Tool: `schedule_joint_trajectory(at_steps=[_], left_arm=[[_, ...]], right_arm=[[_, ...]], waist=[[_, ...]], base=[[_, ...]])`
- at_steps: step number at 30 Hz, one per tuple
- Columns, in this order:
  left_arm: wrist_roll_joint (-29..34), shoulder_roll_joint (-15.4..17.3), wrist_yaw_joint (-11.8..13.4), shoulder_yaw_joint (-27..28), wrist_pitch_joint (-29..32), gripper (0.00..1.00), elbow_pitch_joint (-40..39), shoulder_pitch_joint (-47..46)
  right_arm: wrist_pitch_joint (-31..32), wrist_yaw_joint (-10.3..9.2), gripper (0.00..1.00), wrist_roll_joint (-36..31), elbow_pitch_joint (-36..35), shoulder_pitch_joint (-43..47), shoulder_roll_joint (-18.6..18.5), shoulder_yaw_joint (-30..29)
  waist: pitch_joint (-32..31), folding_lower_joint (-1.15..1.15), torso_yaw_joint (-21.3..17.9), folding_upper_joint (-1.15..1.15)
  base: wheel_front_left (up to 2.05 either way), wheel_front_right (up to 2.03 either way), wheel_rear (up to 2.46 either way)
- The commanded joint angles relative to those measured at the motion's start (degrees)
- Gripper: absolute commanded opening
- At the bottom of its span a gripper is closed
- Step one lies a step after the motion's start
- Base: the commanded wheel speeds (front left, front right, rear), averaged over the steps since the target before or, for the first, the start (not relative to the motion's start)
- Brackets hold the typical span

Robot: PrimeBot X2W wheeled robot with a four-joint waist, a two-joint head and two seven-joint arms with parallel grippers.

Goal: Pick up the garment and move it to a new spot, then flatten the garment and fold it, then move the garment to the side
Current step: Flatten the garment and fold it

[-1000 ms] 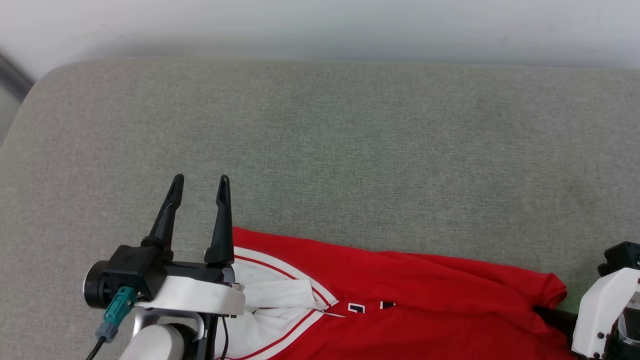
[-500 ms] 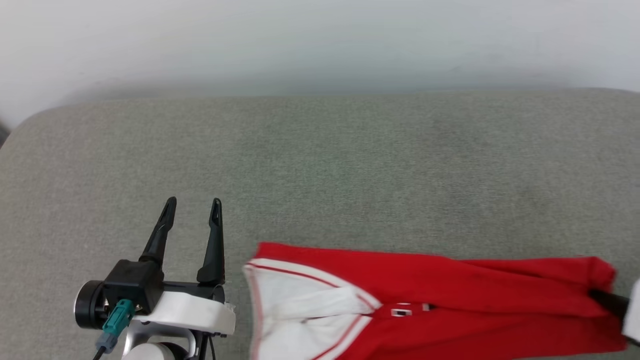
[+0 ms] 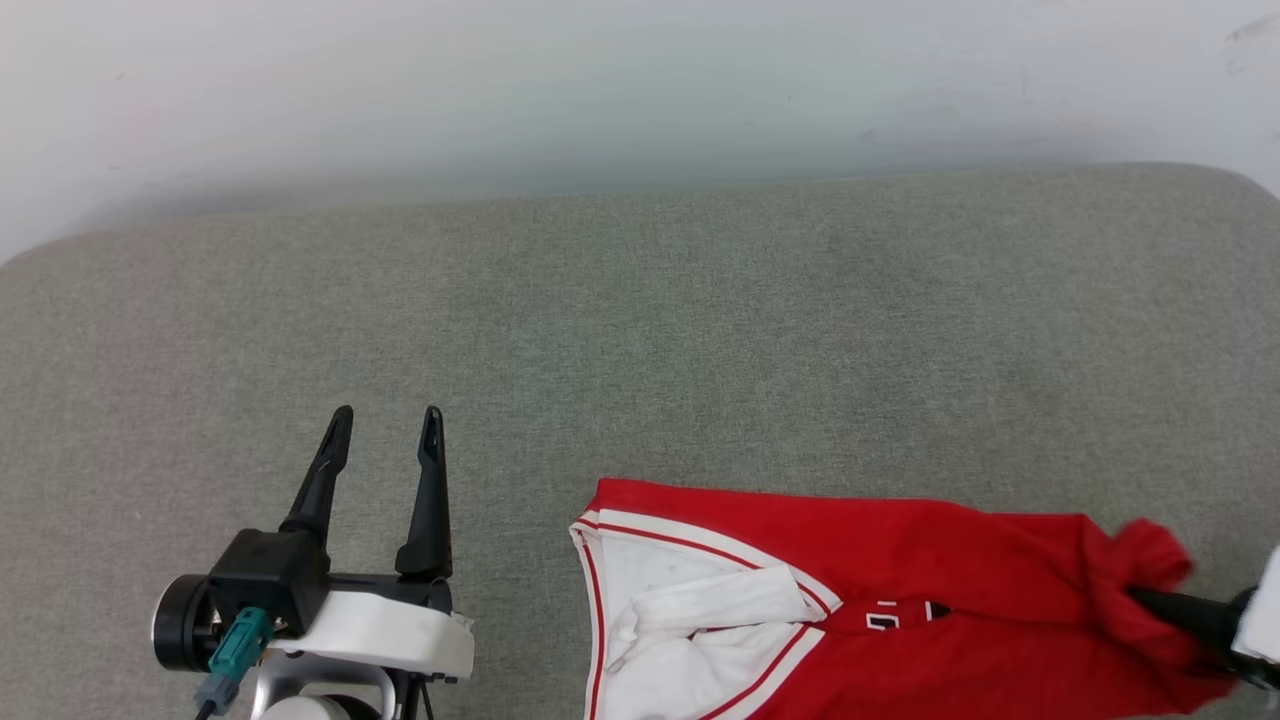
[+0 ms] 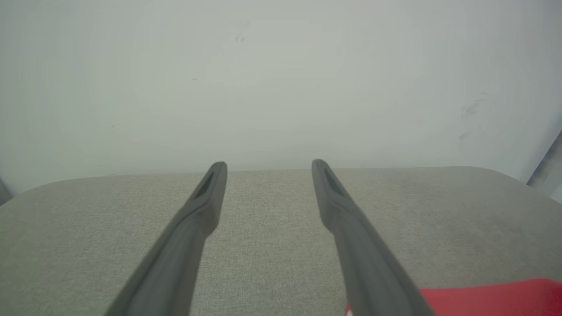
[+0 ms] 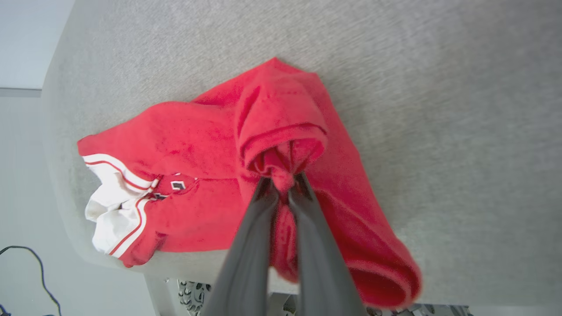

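Note:
The garment (image 3: pixel 900 570), bright red with white panels and striped trim, lies bunched along the near edge of the grey cushioned surface (image 3: pixel 640 330); part of its lettering shows mid-body. My right gripper (image 3: pixel 1140 596) is shut on a bunched red fold at the garment's right end, and in the right wrist view the fingers (image 5: pixel 283 182) pinch that fold of the garment (image 5: pixel 197 149). My left gripper (image 3: pixel 388 418) stands open left of the garment with nothing between its fingers. In the left wrist view the left gripper (image 4: pixel 268 166) has its fingers spread, with a red corner of the garment (image 4: pixel 491 298) at lower right.
A pale wall (image 3: pixel 640 80) runs behind the surface's far edge. The near edge of the surface (image 5: pixel 131 263) drops off just past the garment, with a dark cable (image 5: pixel 26 263) on the floor below.
The head camera has shifted. The garment has slid right, away from the left gripper, dragged by the right gripper shut on its end; that end is now more bunched. The left gripper stays open.

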Motion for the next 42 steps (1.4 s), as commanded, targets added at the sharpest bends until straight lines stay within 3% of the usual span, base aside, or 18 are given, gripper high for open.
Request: schedule_joint_trajectory(at_steps=[1,5,11,21,24,27,28,30,31,37,42], left_arm=[[-0.07,0.01,0.00,-0.27,-0.22,1.00,0.19,-0.06],[-0.36,0.04,-0.23,-0.53,-0.02,1.00,0.60,-0.30],[-0.56,-0.36,-0.77,-1.31,0.71,1.00,1.42,-1.69],[-0.41,-1.30,-1.98,-2.77,0.37,1.00,3.16,-4.17],[-0.48,-1.54,-1.79,-2.89,0.22,1.00,3.33,-4.35],[-0.65,-1.69,-1.95,-3.02,-0.04,1.00,3.48,-4.79],[-0.66,-1.71,-1.99,-3.06,-0.10,1.00,3.56,-4.78],[-0.69,-1.78,-2.07,-3.21,-0.27,1.00,3.81,-4.71],[-0.72,-1.79,-2.10,-3.24,-0.35,1.00,3.94,-4.71],[-1.02,-1.77,-2.05,-3.26,-0.74,1.00,4.83,-4.09],[-1.38,-1.41,-2.20,-3.40,-0.72,1.00,5.38,-3.58]], right_arm=[[2.78,-0.02,0.00,3.11,-1.74,-0.94,3.03,0.37],[8.86,-0.02,0.00,11.08,-3.44,-1.69,8.94,0.24],[11.52,-0.02,0.00,20.85,-1.98,-2.17,11.11,3.26],[0.35,-0.02,0.00,32.85,2.78,-3.33,10.98,24.41],[-3.80,-0.02,0.00,33.80,3.66,-4.23,10.97,29.03],[-7.41,-0.02,0.00,30.71,4.55,-4.88,10.97,32.29],[-8.82,-0.02,0.12,29.48,4.92,-4.88,10.97,32.89],[-10.28,-0.02,0.51,28.16,5.29,-4.69,10.96,34.36],[-11.15,-0.02,1.00,27.80,4.96,-4.70,10.99,34.77],[-13.46,-0.02,1.00,26.84,2.24,-4.88,9.14,36.97],[-16.30,-0.02,1.00,25.24,-4.17,-4.12,6.08,37.77]], waist=[[-0.14,0.00,0.18,0.00],[-0.33,0.00,0.79,0.00],[-0.02,0.00,2.78,0.00],[1.33,0.00,6.03,0.00],[1.62,0.00,6.64,0.00],[2.00,0.00,7.23,0.00],[2.05,0.00,7.36,0.00],[2.20,0.00,7.55,0.00],[2.22,0.00,7.60,0.00],[1.59,0.00,7.12,0.00],[0.40,0.00,6.31,0.00]], base=[[0.00,0.00,0.00],[0.00,0.00,0.00],[0.00,0.00,0.00],[0.00,0.00,0.00],[0.00,0.00,0.00],[0.00,0.00,0.00],[0.00,0.00,0.00],[0.00,0.00,0.00],[0.00,0.00,0.00],[0.00,0.00,0.00],[0.00,0.00,0.00]])
